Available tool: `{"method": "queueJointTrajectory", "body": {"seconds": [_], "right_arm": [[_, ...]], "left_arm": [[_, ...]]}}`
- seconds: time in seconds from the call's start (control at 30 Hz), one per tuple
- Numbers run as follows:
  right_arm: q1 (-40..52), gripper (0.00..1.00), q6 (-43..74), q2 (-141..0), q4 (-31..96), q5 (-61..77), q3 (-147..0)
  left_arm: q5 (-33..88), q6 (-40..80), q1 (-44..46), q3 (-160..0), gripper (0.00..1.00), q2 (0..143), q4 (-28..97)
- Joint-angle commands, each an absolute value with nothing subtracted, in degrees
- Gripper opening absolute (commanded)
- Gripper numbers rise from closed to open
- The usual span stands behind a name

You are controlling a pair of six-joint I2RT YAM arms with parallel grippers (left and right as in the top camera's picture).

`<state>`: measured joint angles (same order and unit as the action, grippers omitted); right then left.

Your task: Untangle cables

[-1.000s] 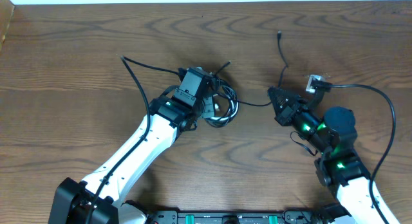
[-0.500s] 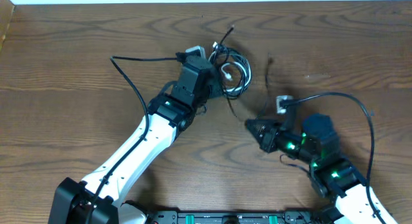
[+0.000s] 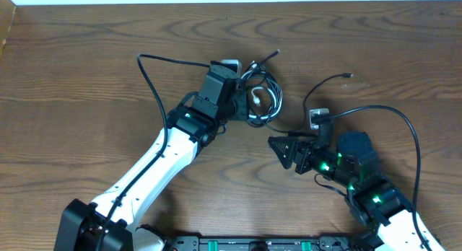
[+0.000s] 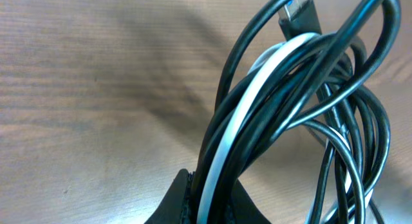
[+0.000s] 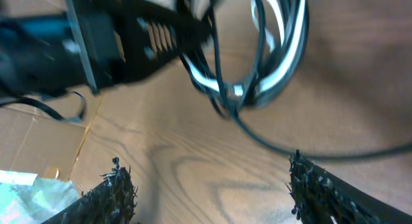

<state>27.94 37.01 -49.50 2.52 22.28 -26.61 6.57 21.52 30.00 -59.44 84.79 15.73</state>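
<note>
Cables (image 3: pixel 261 99) hang as one wound bundle well above the wooden tabletop (image 3: pixel 86 78). They are clamped in the left fingers (image 3: pixel 244 101), which are closed around several black turns and the white cable (image 4: pixel 212 176) together.

Over the last second the left arm (image 3: pixel 166 153) carried that bundle away from the robot and brought it part of the way back. The right arm (image 3: pixel 361 179) has swung from level with the bundle on its right to a spot nearer the robot, and it points at the bundle. A second ago the right fingers (image 3: pixel 279 150) pinched a black strand drawn taut out of the bundle. Now they stand spread wide with nothing between them.

That strand, the black tail (image 3: pixel 323 86), lies slack in an arc to the right of the bundle. Its plug end (image 3: pixel 349 76) is farther right, well apart from the bundle.

I judge that one length of black cable is out. The coil itself looks as wound as before, so most of the work remains and the right fingers need a fresh hold.
</note>
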Motion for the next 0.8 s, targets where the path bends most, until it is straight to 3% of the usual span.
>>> {"method": "queueJointTrajectory", "body": {"seconds": [0.0,0.13,0.23,0.33,0.67,0.77], "right_arm": [[26.65,0.74,33.76,-46.52,1.89,21.23,-27.49],[24.08,0.66,33.76,-44.95,-1.72,21.08,-27.49],[22.11,0.52,33.74,-45.52,-3.07,19.29,-27.49],[20.97,0.45,33.78,-47.77,-3.90,18.15,-27.49],[20.93,0.43,33.78,-55.61,-10.98,19.92,-27.49],[20.97,0.38,33.82,-57.04,-11.14,20.45,-27.49]], "left_arm": [[7.57,16.12,29.78,-59.57,0.08,84.23,16.88],[16.27,10.04,29.82,-59.57,0.08,84.23,16.86],[24.71,7.03,29.87,-59.57,0.08,84.23,17.10],[26.35,6.76,29.87,-59.57,0.08,84.23,18.33],[27.97,2.00,29.98,-59.57,0.08,84.23,25.43],[31.14,0.32,29.98,-59.57,0.08,84.23,25.65]]}}
